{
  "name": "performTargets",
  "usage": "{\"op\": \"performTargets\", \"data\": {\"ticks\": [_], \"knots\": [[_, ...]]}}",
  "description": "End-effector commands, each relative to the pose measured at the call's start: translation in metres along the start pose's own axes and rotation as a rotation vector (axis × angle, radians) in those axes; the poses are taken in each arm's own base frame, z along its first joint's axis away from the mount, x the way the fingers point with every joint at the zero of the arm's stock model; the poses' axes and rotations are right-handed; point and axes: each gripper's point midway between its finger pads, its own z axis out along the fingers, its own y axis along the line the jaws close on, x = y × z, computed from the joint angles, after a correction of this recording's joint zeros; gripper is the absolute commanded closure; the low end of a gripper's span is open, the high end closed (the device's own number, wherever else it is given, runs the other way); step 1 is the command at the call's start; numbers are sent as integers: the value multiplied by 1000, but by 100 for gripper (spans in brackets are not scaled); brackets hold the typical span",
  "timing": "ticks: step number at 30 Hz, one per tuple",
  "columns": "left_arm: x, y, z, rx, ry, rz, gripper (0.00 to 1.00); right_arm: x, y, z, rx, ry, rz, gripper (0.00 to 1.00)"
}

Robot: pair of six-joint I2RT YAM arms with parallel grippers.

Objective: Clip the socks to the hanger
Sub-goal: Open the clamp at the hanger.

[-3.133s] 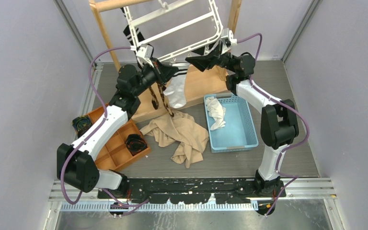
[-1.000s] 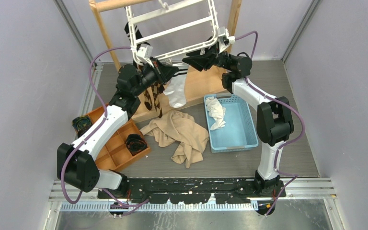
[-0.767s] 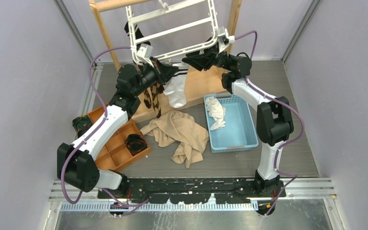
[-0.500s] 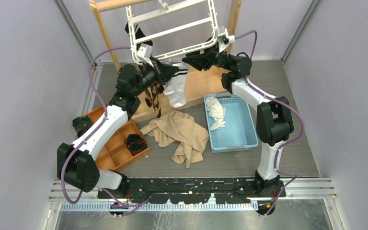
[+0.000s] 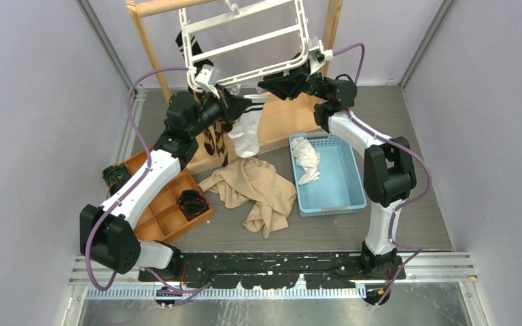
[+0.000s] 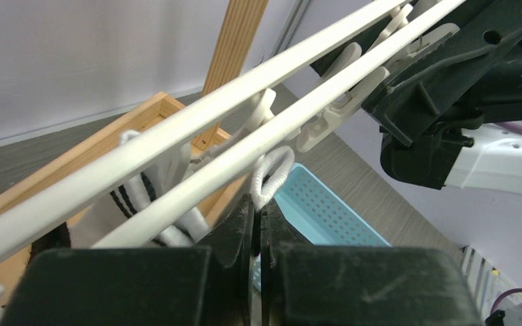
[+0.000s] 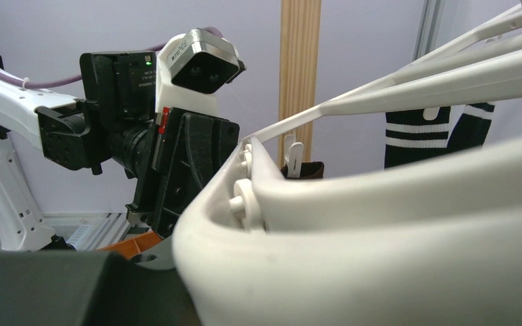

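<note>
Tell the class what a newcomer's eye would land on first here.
The white hanger hangs tilted at top centre. Just under its bars the left tool is shut on a white sock; a beige cloth sprawls on the table below.

Top camera looks down from behind the arms; wrist cameras sit close behind their fingers (image 6: 234, 225), both facing the white plastic drying frame (image 5: 245, 40).
</note>
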Motion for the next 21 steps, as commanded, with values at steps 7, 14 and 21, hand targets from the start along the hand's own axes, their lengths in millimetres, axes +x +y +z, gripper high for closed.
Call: {"op": "performTargets", "data": {"ticks": [7,14,21], "knots": [[-30,-2,1,10,-69,92,100,-29,14,12,-50,-49,-108,94],[-42,-3,4,1,-106,119,100,-26,14,14,-52,-41,-102,95],[-50,-12,5,33,-136,131,100,-24,14,15,-52,-38,-99,94]]}}
